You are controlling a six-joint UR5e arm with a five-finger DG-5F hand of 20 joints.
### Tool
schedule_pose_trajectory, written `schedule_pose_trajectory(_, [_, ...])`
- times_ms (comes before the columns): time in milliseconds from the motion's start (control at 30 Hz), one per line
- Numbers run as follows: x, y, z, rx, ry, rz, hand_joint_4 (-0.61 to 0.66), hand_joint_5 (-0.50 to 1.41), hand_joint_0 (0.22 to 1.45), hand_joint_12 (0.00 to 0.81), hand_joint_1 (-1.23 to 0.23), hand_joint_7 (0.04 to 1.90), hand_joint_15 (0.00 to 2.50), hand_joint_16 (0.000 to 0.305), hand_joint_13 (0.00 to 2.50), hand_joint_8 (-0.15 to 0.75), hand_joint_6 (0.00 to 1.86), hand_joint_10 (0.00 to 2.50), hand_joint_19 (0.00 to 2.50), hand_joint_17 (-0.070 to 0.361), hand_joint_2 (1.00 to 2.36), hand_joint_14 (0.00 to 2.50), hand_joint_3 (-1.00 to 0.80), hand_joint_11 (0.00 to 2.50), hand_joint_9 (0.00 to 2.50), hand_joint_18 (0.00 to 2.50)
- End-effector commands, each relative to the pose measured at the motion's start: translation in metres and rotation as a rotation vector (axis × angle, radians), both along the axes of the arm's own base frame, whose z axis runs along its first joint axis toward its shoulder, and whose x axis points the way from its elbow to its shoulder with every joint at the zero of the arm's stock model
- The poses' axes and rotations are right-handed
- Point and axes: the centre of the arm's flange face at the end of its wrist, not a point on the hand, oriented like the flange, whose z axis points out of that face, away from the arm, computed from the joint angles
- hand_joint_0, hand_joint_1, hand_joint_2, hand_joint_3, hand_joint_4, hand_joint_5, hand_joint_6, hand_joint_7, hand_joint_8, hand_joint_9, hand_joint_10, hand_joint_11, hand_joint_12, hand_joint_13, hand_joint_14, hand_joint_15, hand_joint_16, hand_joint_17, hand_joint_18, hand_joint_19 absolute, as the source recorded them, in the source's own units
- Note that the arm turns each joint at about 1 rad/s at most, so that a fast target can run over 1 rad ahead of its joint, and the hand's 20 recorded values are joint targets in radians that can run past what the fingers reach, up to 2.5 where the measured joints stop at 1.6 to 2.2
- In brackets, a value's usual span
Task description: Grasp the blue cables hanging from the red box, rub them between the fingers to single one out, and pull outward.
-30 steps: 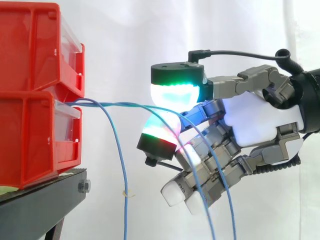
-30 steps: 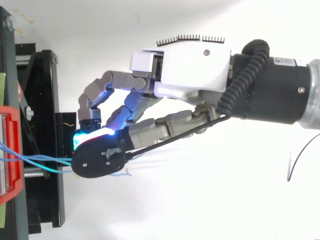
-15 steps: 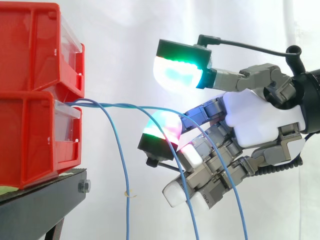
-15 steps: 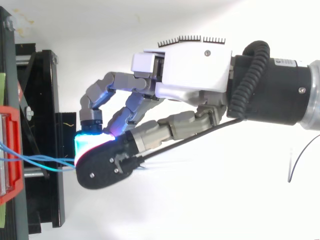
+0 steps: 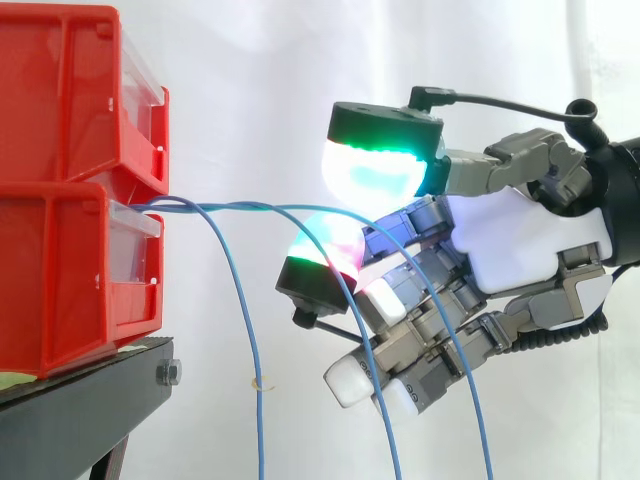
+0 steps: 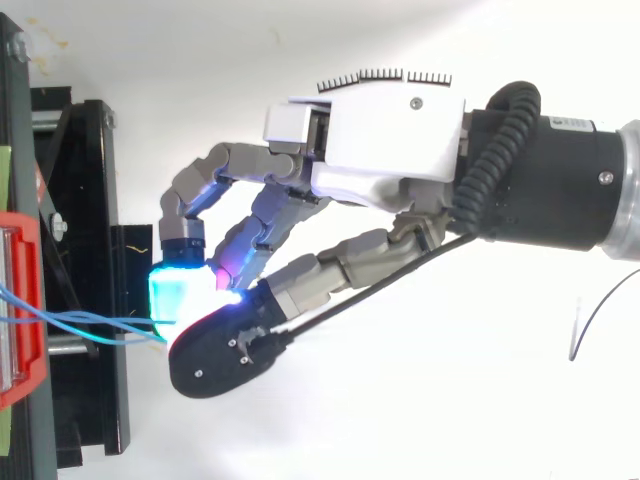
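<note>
Behind everything hangs the white curtain (image 5: 260, 80). In front of it, at the left of the side view, two red boxes (image 5: 70, 110) are stacked on a black stand (image 5: 80, 410). My robot hand (image 5: 520, 240) reaches in from the right, level with the seam between the boxes and well clear of them.

The blue cables (image 5: 230, 208) come out of the front lip of the lower red box (image 5: 60, 280). One of them drops straight down just beside the stand. The others run twisted together across the gap to my robot hand, slip between its two glowing pads (image 5: 370, 170) and drape down over the curled fingers below. From above, the cables (image 6: 90, 320) run out from the box and vanish under the upper pad.

My robot hand is closed on those cables. The upper pad sits over the lower one with the strands between them, and the pinch looks light rather than hard.

I judge this to be the rubbing step, with the pull not yet begun. The strands in my hold are not separated. The next move calls for sliding the pads across each other with a gentle squeeze until only one strand remains, then firming the pinch and drawing away from the box.
</note>
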Motion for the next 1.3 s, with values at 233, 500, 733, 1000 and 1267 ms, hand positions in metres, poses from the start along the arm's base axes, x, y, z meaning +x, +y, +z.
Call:
schedule_pose_trajectory(233, [-0.0009,-0.0001,0.0000,0.002,0.007,-0.001,0.14,-0.15,0.62,0.395,-0.60,1.00,0.37,0.042,0.75,0.326,0.86,0.02,0.35,0.095,1.01,0.01,-0.39,0.61,1.07,0.64])
schedule_pose_trajectory(500, [-0.0021,-0.0006,0.0032,0.002,0.020,-0.004,0.11,-0.15,0.62,0.396,-0.71,1.02,0.36,0.042,0.74,0.324,0.87,0.02,0.33,0.095,1.02,0.01,-0.22,0.64,1.06,0.64])
schedule_pose_trajectory(733, [-0.0018,-0.0005,0.0027,-0.001,0.022,-0.004,0.12,-0.15,0.62,0.396,-0.73,1.03,0.35,0.043,0.74,0.328,0.88,0.02,0.31,0.096,1.02,0.01,-0.20,0.63,1.06,0.65])
schedule_pose_trajectory(1000, [-0.0023,-0.0006,0.0031,-0.001,0.022,-0.004,0.16,-0.15,0.55,0.400,-0.60,1.00,0.36,0.044,0.74,0.332,0.87,0.01,0.34,0.100,1.00,0.01,-0.45,0.59,1.07,0.66])
schedule_pose_trajectory(1267, [-0.0031,0.0005,0.0014,-0.004,0.033,-0.002,0.19,-0.14,0.47,0.437,-0.64,1.01,0.36,0.051,0.77,0.370,0.86,0.02,0.32,0.115,1.00,0.01,-0.50,0.58,1.10,0.70])
